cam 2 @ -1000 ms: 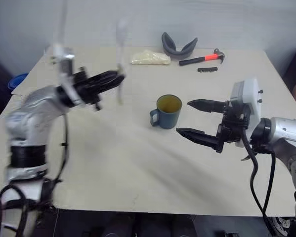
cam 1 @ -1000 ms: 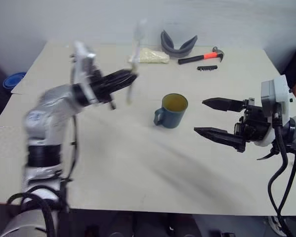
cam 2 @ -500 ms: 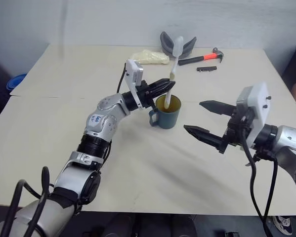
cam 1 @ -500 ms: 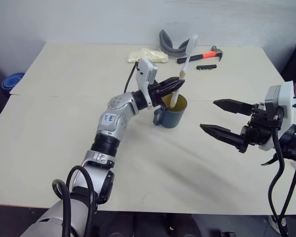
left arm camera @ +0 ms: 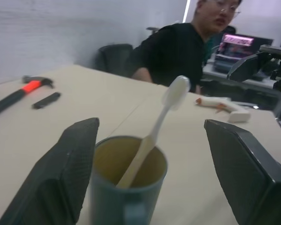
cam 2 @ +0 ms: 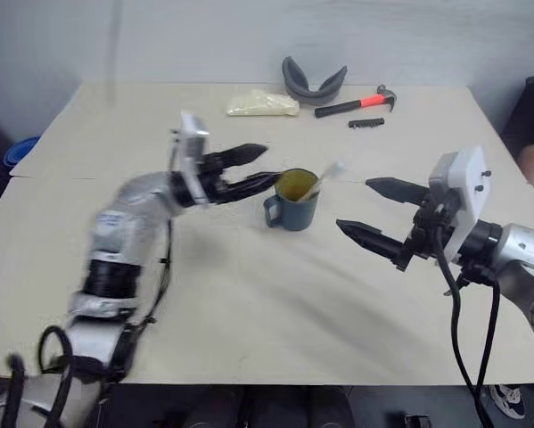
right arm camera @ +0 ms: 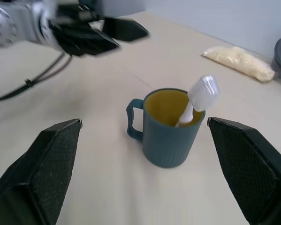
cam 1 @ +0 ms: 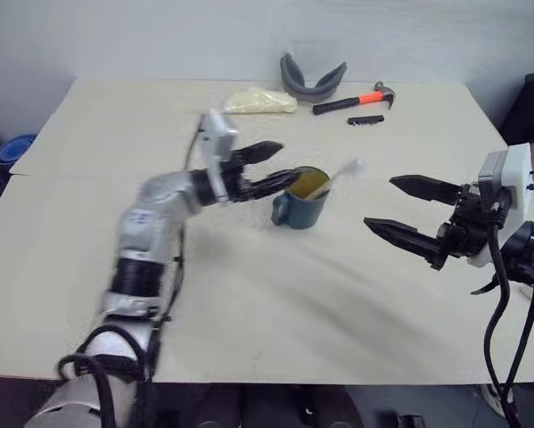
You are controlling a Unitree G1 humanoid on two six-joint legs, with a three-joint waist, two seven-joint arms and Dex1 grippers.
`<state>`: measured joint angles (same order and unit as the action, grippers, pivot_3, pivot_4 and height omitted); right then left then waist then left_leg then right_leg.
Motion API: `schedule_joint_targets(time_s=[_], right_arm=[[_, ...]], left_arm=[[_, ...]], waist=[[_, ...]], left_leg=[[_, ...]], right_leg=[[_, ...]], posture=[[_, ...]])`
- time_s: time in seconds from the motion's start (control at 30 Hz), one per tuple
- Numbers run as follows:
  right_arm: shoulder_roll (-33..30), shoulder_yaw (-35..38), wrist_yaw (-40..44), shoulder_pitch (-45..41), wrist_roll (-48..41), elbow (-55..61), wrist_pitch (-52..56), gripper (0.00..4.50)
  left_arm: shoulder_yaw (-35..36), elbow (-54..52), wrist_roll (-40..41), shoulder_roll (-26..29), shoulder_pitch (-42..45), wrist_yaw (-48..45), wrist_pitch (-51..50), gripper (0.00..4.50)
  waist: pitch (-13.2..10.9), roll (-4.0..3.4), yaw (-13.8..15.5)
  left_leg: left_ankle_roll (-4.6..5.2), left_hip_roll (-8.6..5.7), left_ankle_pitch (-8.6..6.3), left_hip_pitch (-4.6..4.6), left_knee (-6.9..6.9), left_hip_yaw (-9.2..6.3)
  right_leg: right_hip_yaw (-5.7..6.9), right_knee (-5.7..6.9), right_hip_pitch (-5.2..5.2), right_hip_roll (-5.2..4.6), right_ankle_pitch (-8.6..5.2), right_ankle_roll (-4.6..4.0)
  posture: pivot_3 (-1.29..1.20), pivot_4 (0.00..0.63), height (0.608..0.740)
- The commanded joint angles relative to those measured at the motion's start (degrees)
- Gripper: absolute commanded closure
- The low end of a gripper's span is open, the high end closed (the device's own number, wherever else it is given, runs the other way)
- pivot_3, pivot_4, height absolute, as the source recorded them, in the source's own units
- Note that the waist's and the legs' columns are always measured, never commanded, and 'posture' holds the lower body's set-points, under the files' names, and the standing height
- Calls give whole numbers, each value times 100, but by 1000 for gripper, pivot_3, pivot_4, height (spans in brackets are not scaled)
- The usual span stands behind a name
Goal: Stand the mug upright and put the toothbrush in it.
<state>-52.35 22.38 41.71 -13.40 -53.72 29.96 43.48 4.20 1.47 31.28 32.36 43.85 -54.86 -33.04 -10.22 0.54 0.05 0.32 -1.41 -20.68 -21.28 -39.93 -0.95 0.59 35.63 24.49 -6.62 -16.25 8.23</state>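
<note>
— Looking at your left gripper (cam 1: 274,169), what changed?
— Half a second ago it pinched the toothbrush (cam 1: 331,177) over the mug (cam 1: 299,198); now its fingers are spread and it has drawn back beside the rim.
— And the brush?
— You've dropped it in: handle inside the upright mug, head leaning out toward your right gripper (cam 1: 407,210), which stays spread wide, holding nothing.

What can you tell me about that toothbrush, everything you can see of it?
The toothbrush is slim, white with a beige section on the handle, and looks like plastic. It stands handle-down inside the upright blue mug, leaning against the rim, its rounded head sticking out above it. Only the mug touches it: the left gripper is open just beside the mug, its fingers clear of the brush.
</note>
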Motion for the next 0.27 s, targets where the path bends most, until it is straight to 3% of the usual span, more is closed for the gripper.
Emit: schedule_joint_targets(time_s=[0.03,0.17,0.27], right_arm=[[-339,8,594,65,344,-284,-284,0],[-741,52,1361,218,550,-724,-409,0],[-842,19,1612,102,661,-1012,-466,0]], left_arm=[[367,-575,214,1516,-437,-1448,-92,739],[589,-657,-36,2996,-1252,-2629,492,739],[824,-641,-38,3451,-1659,-2921,672,739]], waist=[[-2,-3,-16],[-4,-7,38],[-6,-9,65]], left_leg=[[0,-1,0,-1,1,0],[3,-2,-3,3,20,1],[9,-2,-5,1,16,-1]], right_leg=[[1,-3,0,1,-1,-1],[6,-24,-8,-2,-2,-3],[7,-29,-13,-5,-2,-3]], posture=[[0,150,740],[0,150,740],[0,150,740]])
